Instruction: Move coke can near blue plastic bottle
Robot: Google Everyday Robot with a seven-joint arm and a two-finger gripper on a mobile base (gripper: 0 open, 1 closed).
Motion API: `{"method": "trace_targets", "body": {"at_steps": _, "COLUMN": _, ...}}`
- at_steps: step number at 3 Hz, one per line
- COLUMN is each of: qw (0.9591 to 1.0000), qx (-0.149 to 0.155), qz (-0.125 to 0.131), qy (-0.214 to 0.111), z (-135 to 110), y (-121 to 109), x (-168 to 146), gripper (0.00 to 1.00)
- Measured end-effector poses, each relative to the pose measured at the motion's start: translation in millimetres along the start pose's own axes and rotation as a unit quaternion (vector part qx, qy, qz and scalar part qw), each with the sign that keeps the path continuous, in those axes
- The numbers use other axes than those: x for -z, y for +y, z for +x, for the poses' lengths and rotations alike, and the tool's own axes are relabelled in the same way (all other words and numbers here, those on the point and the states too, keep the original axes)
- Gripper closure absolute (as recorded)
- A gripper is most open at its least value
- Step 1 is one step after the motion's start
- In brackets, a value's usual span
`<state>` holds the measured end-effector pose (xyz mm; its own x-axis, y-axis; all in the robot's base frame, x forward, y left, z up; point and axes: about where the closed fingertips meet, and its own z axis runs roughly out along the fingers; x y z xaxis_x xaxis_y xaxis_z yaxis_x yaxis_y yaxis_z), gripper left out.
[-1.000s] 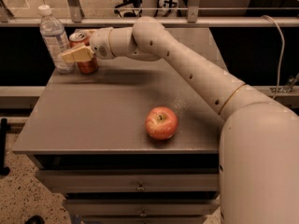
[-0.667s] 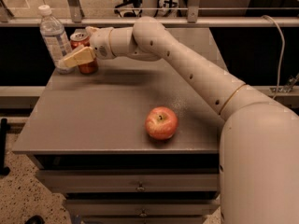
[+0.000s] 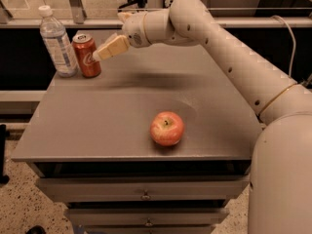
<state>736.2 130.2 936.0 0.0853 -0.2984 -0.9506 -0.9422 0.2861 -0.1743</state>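
Note:
The coke can (image 3: 87,55) stands upright at the table's back left corner, right beside the blue plastic bottle (image 3: 57,44), which stands just to its left. My gripper (image 3: 110,38) hangs just right of the can and a little above it, with the can free of it. One beige finger (image 3: 113,48) points down toward the can's top right side. The jaws are open and hold nothing.
A red apple (image 3: 166,128) lies near the front middle of the grey table (image 3: 97,126). My arm reaches in from the right across the back of the table. Drawers sit below the front edge. A rail runs behind the table.
The gripper has moved away from the coke can and drawn back to the right and up. The can stays standing next to the bottle.

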Motion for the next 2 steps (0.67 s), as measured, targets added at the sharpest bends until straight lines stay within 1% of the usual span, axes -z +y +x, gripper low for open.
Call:
{"method": "trace_targets", "body": {"at_steps": 1, "qw": 0.9972, "qx": 0.028, "qz": 0.066, "qy": 0.021, "z": -2.6, "y": -41.0, "x": 79.9, "gripper": 0.00}}
{"method": "trace_targets", "body": {"at_steps": 2, "qw": 0.9972, "qx": 0.028, "qz": 0.066, "qy": 0.021, "z": -2.6, "y": -41.0, "x": 79.9, "gripper": 0.00}}
